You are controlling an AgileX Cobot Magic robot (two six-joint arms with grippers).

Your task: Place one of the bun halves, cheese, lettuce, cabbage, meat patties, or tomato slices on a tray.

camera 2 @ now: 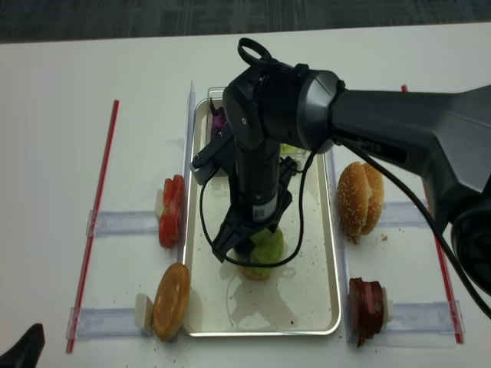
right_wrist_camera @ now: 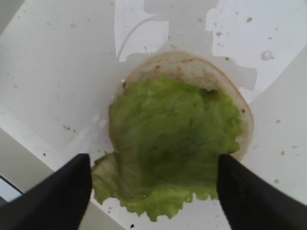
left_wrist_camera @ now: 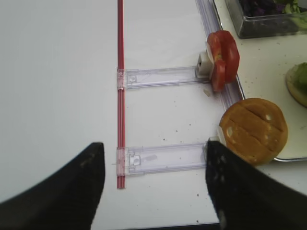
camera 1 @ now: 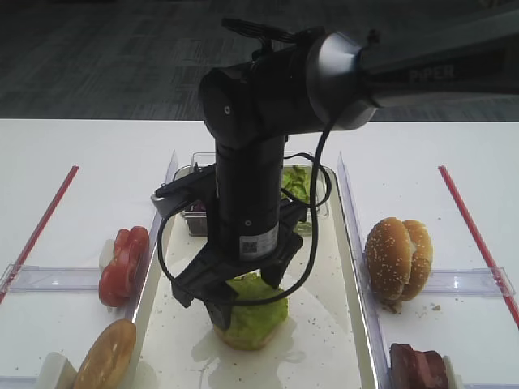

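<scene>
Your right gripper (right_wrist_camera: 153,191) hangs straight down over the tray (camera 2: 314,307) with its jaws spread wide, one dark finger on each side of the lettuce (right_wrist_camera: 168,153) and neither pinching it; the leaf lies on the cut face of a bun half (right_wrist_camera: 192,67) that sits on the tray floor, its ruffled edge spilling over the near rim of the bread. So the placing step looks done, and what you have in hand is the release. Next comes a clean lift straight up, jaws kept wide so the fingers do not drag the leaf off the bun (it overhangs toward them). Your left gripper (left_wrist_camera: 153,182) idles open over the bare table, beside the tomato slices (left_wrist_camera: 221,58) and another bun half (left_wrist_camera: 254,129) leaning at the tray's edge, well clear of the work
</scene>
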